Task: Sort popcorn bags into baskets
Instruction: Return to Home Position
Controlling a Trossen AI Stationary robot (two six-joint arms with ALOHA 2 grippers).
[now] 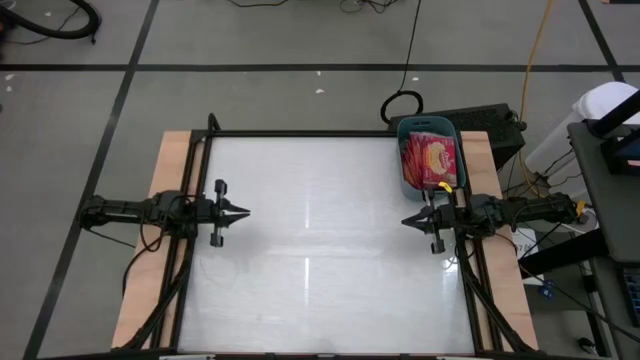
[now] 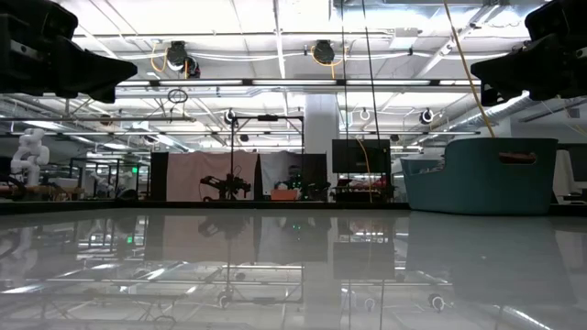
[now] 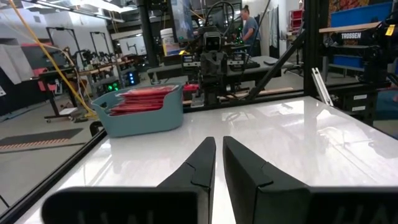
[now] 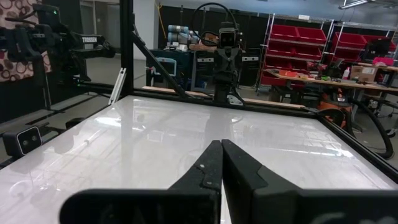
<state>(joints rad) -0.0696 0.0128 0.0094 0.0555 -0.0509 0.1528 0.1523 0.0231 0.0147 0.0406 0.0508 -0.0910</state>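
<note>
Popcorn bags (image 1: pixel 430 157) fill the teal basket (image 1: pixel 428 122) at upper right, just above the right claw (image 1: pixel 406 221); the left claw (image 1: pixel 246 212) sits mid-left. Both look pinched narrow, empty.

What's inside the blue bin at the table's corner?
Red popcorn bags lie stacked in the blue bin. The top one shows its yellow-orange picture. The bags underneath are covered, so their number cannot be seen.

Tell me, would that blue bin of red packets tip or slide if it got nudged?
Probably slide: the bin sits low and wide on a glossy table. The popcorn bags filling it likely add weight, so tipping seems unlikely.
</note>
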